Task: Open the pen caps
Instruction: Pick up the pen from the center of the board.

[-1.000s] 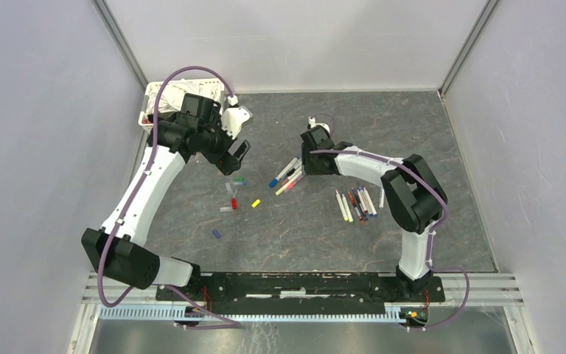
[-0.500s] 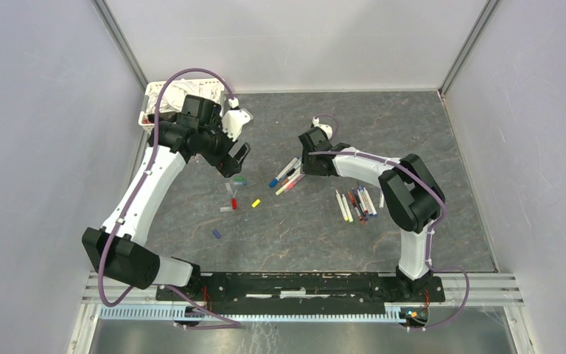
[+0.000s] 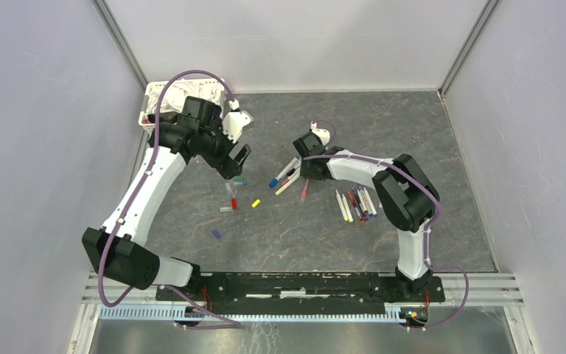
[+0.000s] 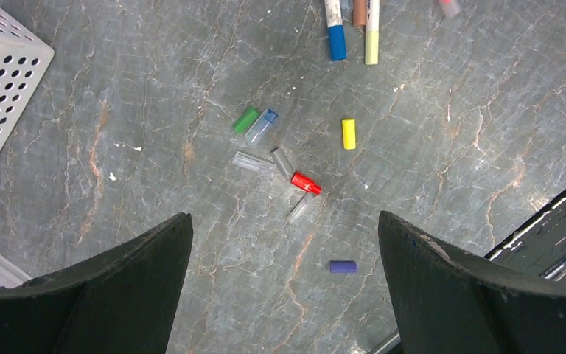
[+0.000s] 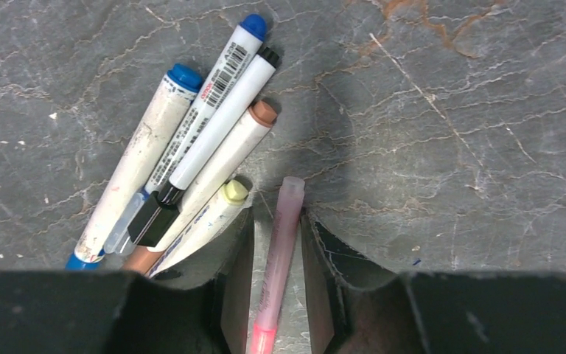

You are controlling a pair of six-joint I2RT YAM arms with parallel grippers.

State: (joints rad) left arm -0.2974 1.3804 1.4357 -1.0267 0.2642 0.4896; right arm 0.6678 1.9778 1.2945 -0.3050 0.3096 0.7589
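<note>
Right gripper [image 5: 276, 225] has turned a little over the last second, and the pink pen [image 5: 281, 258] has come out of the fan of pens [image 5: 191, 169] with it; it now lies on its own, pointing to the near edge, just beside the fan. Right jaws are narrowed onto that pink pen, a finger along each side of the barrel, pen low on the desk [image 3: 427, 147]. Beside it the blue, black, brown and pale yellow ended pens are bunched and touching. A second bunch of pens [image 3: 357, 204] lies nearer the right arm, well apart from the gripper.

Left gripper [image 4: 284, 295] has barely moved; it hangs over the loose pen caps [image 4: 287, 166] with jaws spread wide, nothing in them. Caps on the desk below: green cap [image 4: 245, 119] touching a clear blue one [image 4: 261, 127], grey cap [image 4: 281, 161], red cap [image 4: 306, 183], yellow cap [image 4: 348, 134] off to one side, purple cap [image 4: 343, 267] alone. White basket [image 4: 7, 96] sits at the far left corner
</note>
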